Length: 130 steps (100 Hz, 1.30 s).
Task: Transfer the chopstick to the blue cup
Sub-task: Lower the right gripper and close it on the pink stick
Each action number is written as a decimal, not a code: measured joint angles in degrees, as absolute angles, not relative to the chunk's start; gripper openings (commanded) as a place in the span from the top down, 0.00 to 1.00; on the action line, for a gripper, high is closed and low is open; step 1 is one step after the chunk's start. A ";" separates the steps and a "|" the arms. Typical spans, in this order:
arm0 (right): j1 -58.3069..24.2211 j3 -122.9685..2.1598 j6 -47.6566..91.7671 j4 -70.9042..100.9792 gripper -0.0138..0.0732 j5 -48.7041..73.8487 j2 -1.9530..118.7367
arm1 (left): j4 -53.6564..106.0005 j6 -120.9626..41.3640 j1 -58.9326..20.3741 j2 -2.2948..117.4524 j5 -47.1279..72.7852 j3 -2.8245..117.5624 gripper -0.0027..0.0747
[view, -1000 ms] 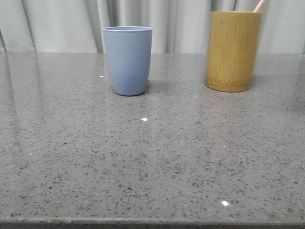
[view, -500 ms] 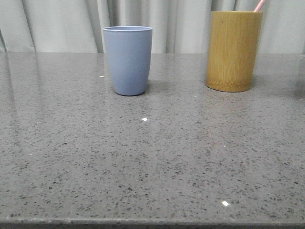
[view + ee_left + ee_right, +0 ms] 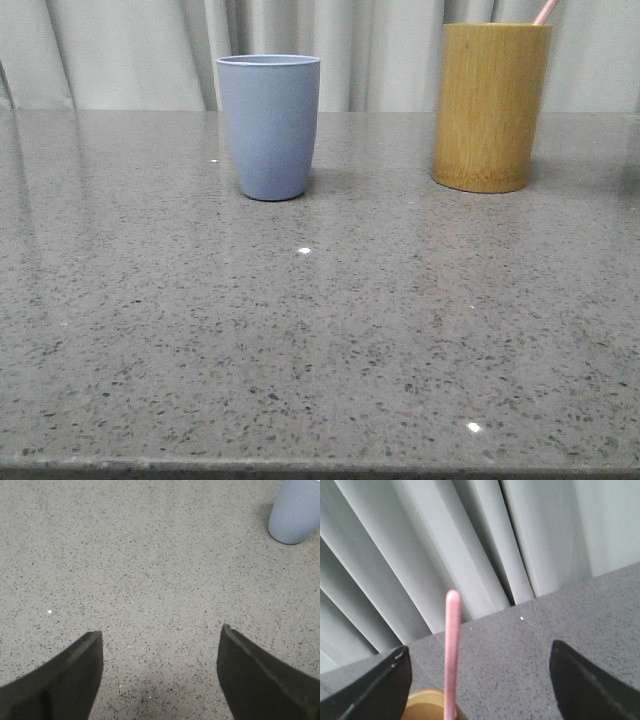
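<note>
Worktop: speckled grey stone worktop [image 3: 320, 340], with pale pleated curtains [image 3: 130, 50] behind its far edge.
Blue cup: matte pale grey-blue handleless tumbler [image 3: 269, 126], upright on the far left-centre of the worktop; its base also shows in the left wrist view [image 3: 295, 511].
Bamboo holder: taller yellow-brown bamboo cylinder [image 3: 490, 106], upright to the right of the blue cup and well apart from it.
Chopstick: thin pale pink stick [image 3: 451, 655] standing in the bamboo holder, its tip leaning out above the rim [image 3: 544, 12].
Left gripper [image 3: 160, 675]: jaws spread wide over bare worktop, holding nothing, the blue cup well ahead of them.
Right gripper [image 3: 480, 680]: jaws spread wide but still short of the chopstick and the bamboo holder's rim [image 3: 427, 702], not touching the stick.
</note>
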<state>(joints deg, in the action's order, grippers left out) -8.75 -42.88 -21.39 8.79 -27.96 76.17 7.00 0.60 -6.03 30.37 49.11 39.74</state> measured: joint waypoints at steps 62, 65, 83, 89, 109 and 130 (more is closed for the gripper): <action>-8.75 -49.93 -26.68 5.51 0.20 -29.35 84.45 | 7.00 0.60 -6.03 30.37 48.89 39.74 0.35; -8.75 -50.03 -26.78 5.53 0.22 -29.35 84.58 | 7.00 0.60 -6.03 30.37 48.89 39.74 0.35; -8.75 -50.19 -26.92 5.39 0.36 -29.35 84.79 | 7.00 0.60 -6.03 30.37 48.86 39.74 0.35; -8.75 -50.19 -27.06 5.39 0.38 -29.35 84.79 | 7.00 0.60 -6.03 30.37 48.86 39.74 0.35; -8.75 -50.19 -28.63 5.39 0.40 -29.35 84.79 | 7.00 0.60 -6.03 30.37 48.31 39.74 0.35; -8.75 -50.19 -29.05 5.39 0.40 -29.35 84.79 | 7.00 0.60 -6.03 30.37 47.99 39.74 0.35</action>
<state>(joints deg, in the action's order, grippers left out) -8.75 -50.19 -29.05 5.39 -29.35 84.79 7.00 0.60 -6.03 30.37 47.99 39.74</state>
